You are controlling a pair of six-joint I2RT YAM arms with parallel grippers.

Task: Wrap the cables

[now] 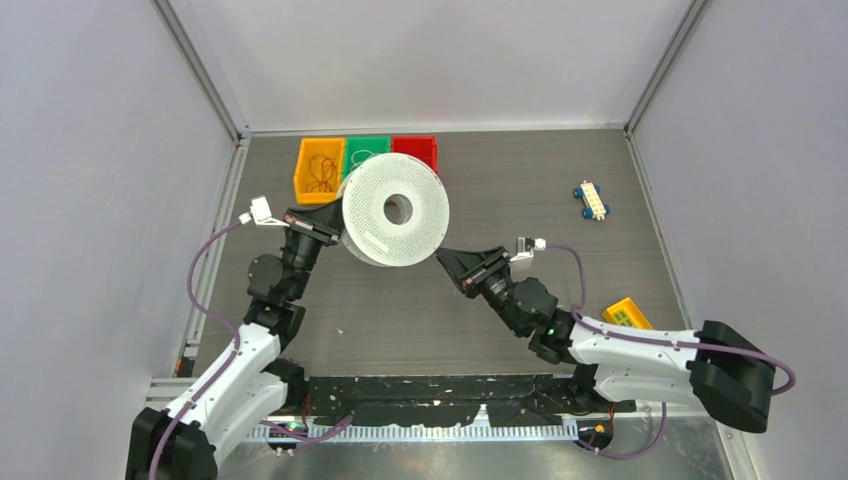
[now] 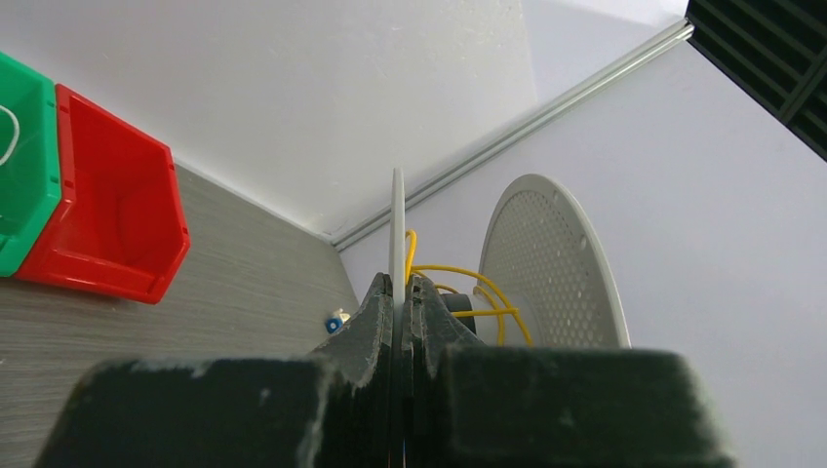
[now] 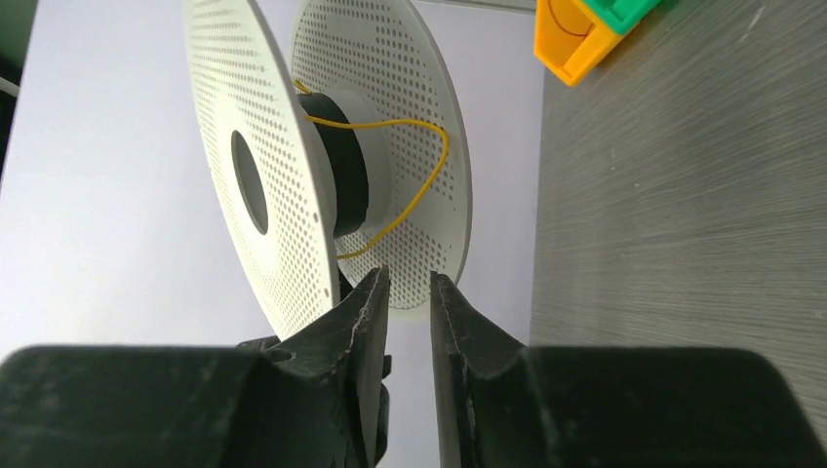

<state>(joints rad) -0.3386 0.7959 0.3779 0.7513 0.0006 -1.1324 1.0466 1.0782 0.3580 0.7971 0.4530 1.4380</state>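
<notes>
The working area is formed by a grey wood-grain surface (image 1: 520,190), which is enclosed on three sides by plain pale walls (image 1: 440,60) joined at the corners by aluminium profiles (image 1: 200,68). A black strip (image 1: 430,385) is laid along the near edge between the two arm bases. Against the far wall, an orange bin (image 1: 300,170), a green bin (image 1: 368,140) and a red bin (image 1: 415,141) are set side by side, touching. A thin dark-red wire (image 1: 320,177) is seen in the orange bin and a thin white wire (image 1: 362,158) in the green one. A white perforated spool (image 1: 420,225) is held clear of the surface just in front of the bins; one flange is clamped edge-on between the closed fingers of the left hand (image 1: 325,230). The cable (image 3: 375,124), a thin yellow wire, is looped loosely around the spool's black hub between the two flanges. The right hand (image 3: 410,278) is positioned just beside the spool rim, with its fingers slightly parted and nothing gripped. A small toy car (image 1: 592,200) is located towards the far right, and a yellow block (image 1: 627,313) lies beside the right arm.
</notes>
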